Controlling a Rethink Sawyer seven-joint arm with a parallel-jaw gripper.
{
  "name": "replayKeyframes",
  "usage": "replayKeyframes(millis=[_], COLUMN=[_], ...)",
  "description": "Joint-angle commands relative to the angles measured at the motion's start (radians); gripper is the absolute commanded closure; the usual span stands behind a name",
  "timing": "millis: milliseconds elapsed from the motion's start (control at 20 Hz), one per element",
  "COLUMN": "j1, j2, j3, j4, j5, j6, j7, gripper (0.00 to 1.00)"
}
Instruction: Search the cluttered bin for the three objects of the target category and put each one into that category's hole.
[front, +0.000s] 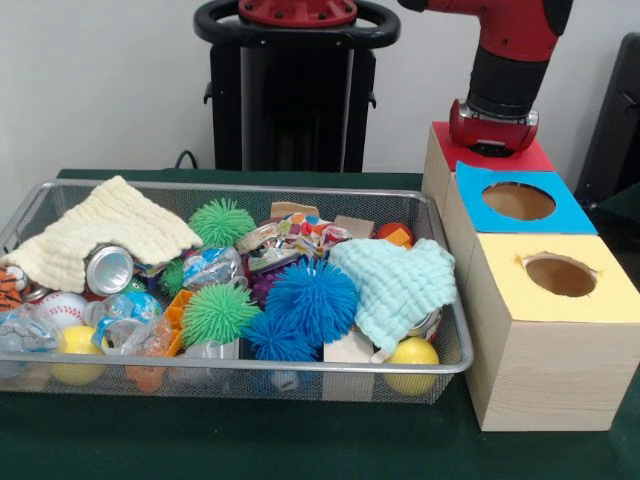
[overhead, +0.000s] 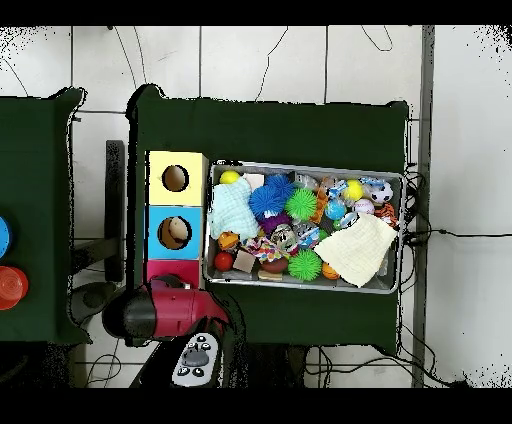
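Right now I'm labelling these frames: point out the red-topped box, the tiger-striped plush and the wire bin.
red-topped box (front: 530, 157), front view, bare red card beside the arm.
tiger-striped plush (front: 9, 287), front view, its striped body at the bin's end.
wire bin (front: 300, 367), front view, its rounded near rim.

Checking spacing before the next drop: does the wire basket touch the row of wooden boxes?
Touching. In the front view the wire basket's right rim presses against the yellow-topped box; overhead shows no gap either.
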Motion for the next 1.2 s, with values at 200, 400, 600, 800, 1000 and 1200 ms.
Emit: replayKeyframes(millis=[200,400,600,800,1000,1200], j1=[-0.041,-0.049,-0.05,-0.052,-0.054,-0.056], j2=[0.045,0.042,0.027,-0.011,-0.015,-0.026], j3=[0.011,0.008,0.009,0.006,0.002,-0.002], j4=[-0.028,-0.036,-0.03,-0.022,-0.026,-0.025], j5=[0.017,0.007,0.003,0.0,-0.004,-0.007], j6=[-0.014,-0.008,0.002,0.041,0.048,0.063], j7=[0.177,0.162,0.156,0.146,0.14,0.133], gripper=[0.0,0.0,0.0,0.0,0.0,0.0])
